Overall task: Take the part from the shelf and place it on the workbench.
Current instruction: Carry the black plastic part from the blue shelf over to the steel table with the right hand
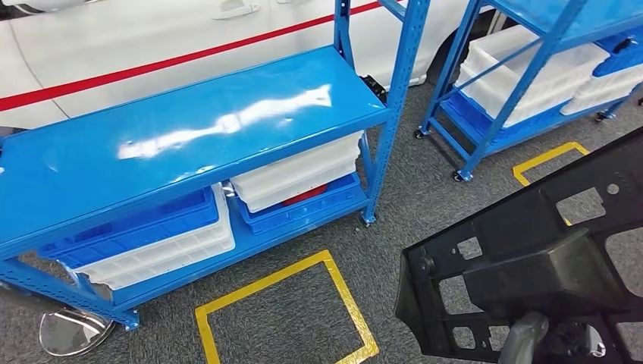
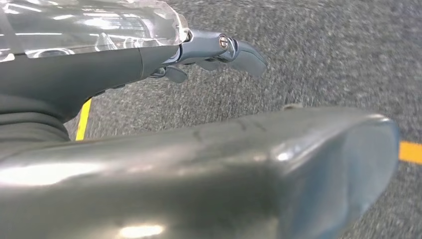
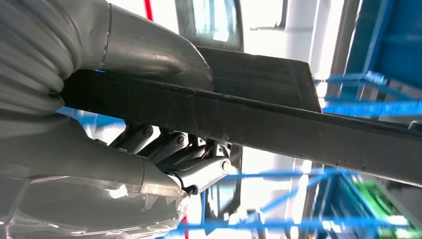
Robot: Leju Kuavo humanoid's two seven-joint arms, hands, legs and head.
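Observation:
The black plastic part [image 1: 531,265], a flat panel with several cut-out holes, is lifted off the shelf at the lower right of the head view. My right hand [image 1: 523,341] grips it from below at its near edge. In the right wrist view the thumb [image 3: 149,55] lies over the part's edge [image 3: 298,124] and the dark fingers [image 3: 174,154] curl under it. My left hand [image 2: 209,164] hangs over the grey carpet with nothing in it, its fingers [image 2: 224,50] stretched out and apart from the thumb.
A low blue shelf [image 1: 189,129] with a bare glossy top stands ahead; white bins [image 1: 296,171] and blue bins [image 1: 136,227] fill its lower level. A second blue shelf [image 1: 531,76] is at the right. Yellow floor squares [image 1: 280,311] mark the carpet. A white car [image 1: 152,45] stands behind.

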